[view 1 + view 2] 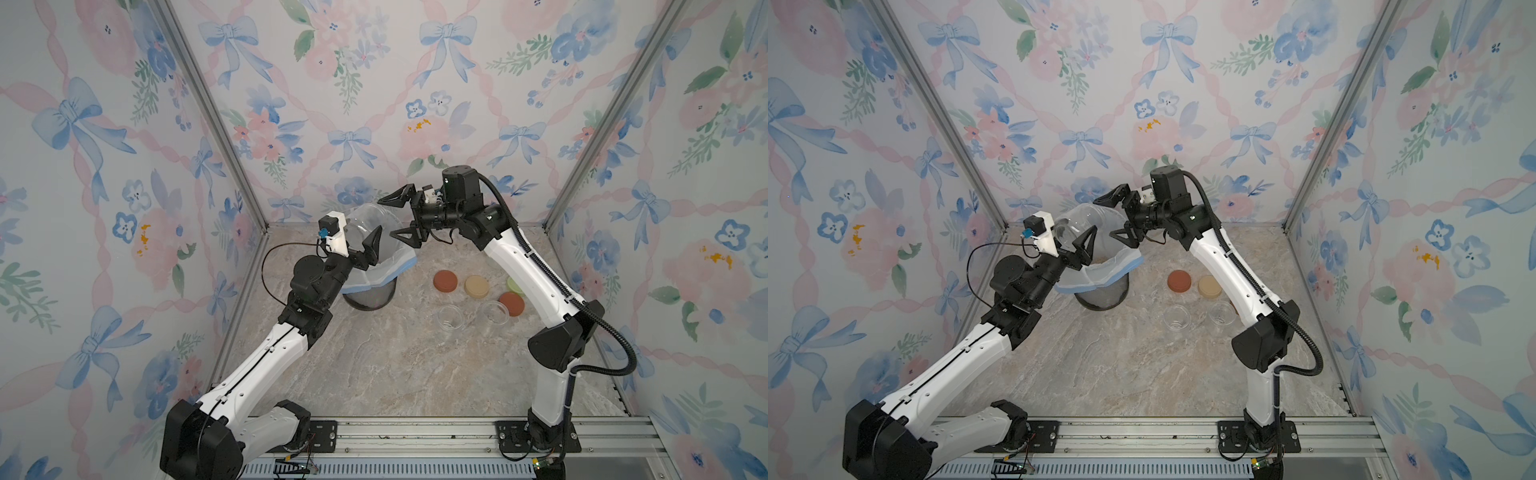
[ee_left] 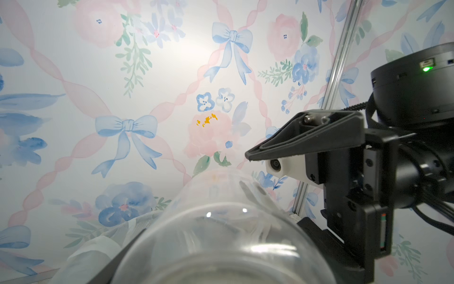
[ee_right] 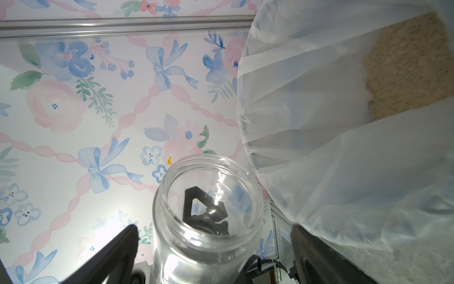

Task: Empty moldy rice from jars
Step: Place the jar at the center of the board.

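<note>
In both top views, left fingers (image 1: 373, 245) grip an empty, tipped jar (image 1: 365, 220) above the bin (image 1: 370, 301), at 11 o'clock on the table (image 1: 395, 365). Left wrist view: right fingers (image 2: 307, 140) spread wide, facing the jar. Right wrist view: rice (image 3: 405, 66) lies inside the bin.

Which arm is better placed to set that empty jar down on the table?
Left: the left gripper grips the jar above the bin, while the right gripper is open beside it, holding nothing.
</note>
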